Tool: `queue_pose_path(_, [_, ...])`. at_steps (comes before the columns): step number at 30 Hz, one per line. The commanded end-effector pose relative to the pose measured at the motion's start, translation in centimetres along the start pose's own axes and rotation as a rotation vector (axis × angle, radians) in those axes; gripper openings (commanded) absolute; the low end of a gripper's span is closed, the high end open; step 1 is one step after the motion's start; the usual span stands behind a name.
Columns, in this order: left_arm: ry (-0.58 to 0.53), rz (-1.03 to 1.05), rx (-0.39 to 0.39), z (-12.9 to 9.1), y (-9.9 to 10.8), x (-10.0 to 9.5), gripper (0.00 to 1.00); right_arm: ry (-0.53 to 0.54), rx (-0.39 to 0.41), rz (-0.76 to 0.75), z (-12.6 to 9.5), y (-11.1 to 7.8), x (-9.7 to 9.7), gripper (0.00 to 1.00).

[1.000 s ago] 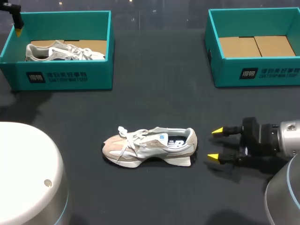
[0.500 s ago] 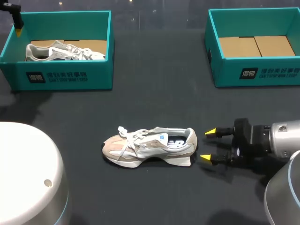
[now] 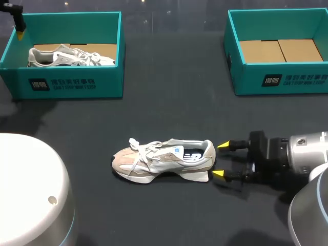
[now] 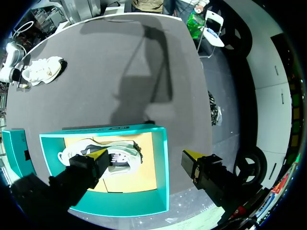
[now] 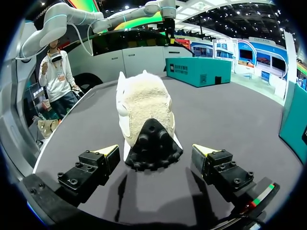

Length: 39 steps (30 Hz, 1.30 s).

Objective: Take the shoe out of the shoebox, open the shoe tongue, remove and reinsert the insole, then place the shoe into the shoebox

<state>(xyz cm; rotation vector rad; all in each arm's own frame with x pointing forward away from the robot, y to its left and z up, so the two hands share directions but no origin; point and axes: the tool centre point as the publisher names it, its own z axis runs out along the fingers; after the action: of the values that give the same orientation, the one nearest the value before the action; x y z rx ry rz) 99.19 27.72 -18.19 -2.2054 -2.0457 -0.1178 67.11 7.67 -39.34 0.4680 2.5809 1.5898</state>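
A beige and grey sneaker stands on its sole in the middle of the dark table, toe to the left, heel to the right. My right gripper is open just right of the heel, one yellow tip on each side of it, not touching. From the right wrist the sneaker's heel stands straight ahead of the open right gripper. My left gripper hangs open high over the left teal shoebox, which holds a second shoe. In the head view only a left fingertip shows, at that left teal shoebox.
A second teal shoebox with a bare cardboard floor stands at the back right. The white shoe lies in the left box. Dark table lies open between the boxes and around the sneaker.
My right gripper has slid left toward the sneaker's heel, its open tips now at the heel. The left arm and the sneaker have not moved.
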Motion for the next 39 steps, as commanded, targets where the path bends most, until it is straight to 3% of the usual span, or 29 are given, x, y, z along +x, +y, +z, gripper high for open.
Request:
queue_pose_path(1, [0.001,0.001,-0.003,0.0,-0.1,0.0,1.0,0.007,-0.006,-0.006,0.7,0.0,-0.2,1.0])
queue_pose_path(39, [0.001,0.001,-0.003,0.0,-0.1,0.0,1.0,0.09,-0.113,-0.066,3.4,0.8,-0.6,1.0])
